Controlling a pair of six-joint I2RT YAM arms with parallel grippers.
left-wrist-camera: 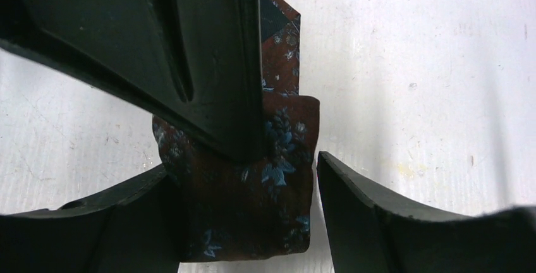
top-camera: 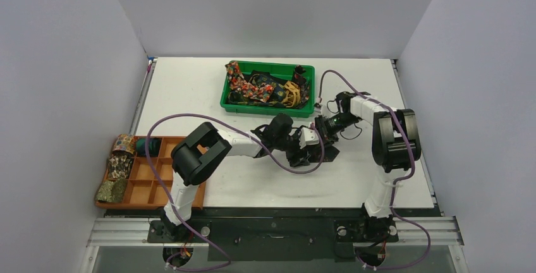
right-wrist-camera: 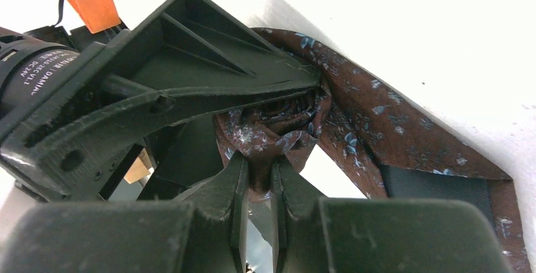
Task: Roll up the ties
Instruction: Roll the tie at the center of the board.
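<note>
The brown tie (left-wrist-camera: 253, 216) lies partly folded at the middle of the table (top-camera: 189, 96). The right claw (right-wrist-camera: 259, 170) is clamped on a bunched fold of it. The left claw (left-wrist-camera: 245, 165) is spread, its 2 fingers (left-wrist-camera: 392, 216) either side of the tie.

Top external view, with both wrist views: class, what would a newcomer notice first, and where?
At the middle of the table, the right tool pinches a fold of the brown floral tie while the left tool sits open astride it. Behind them a green bin holds tangled ties, and an orange tray at the near left holds rolled ties.
</note>
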